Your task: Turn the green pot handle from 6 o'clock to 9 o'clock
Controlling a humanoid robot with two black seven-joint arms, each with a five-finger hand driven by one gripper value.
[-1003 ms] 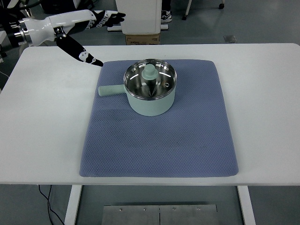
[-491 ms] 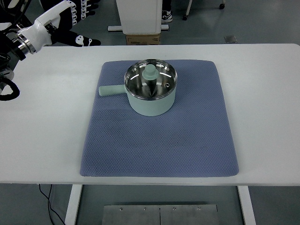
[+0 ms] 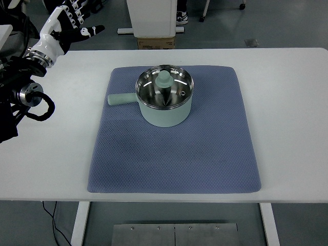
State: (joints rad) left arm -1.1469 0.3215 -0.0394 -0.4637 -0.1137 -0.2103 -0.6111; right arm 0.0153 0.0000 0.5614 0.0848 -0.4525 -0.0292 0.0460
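Big white table (image 3: 287, 118) takes up most of the view, with a blue-grey textured mat (image 3: 174, 154) laid across the middle of it. The green pot (image 3: 165, 102) sits on the far half of that mat, shiny steel inside, with what looks like a lid with a green knob (image 3: 164, 78) on top. Its handle (image 3: 121, 98) sticks straight out toward the left side of the picture, lying over the mat. The left hand (image 3: 69, 25) is way off at the far left corner, above the table edge, fingers spread and holding nothing, well apart from the pot. A cardboard box (image 3: 156, 42) sits on the floor behind the table.
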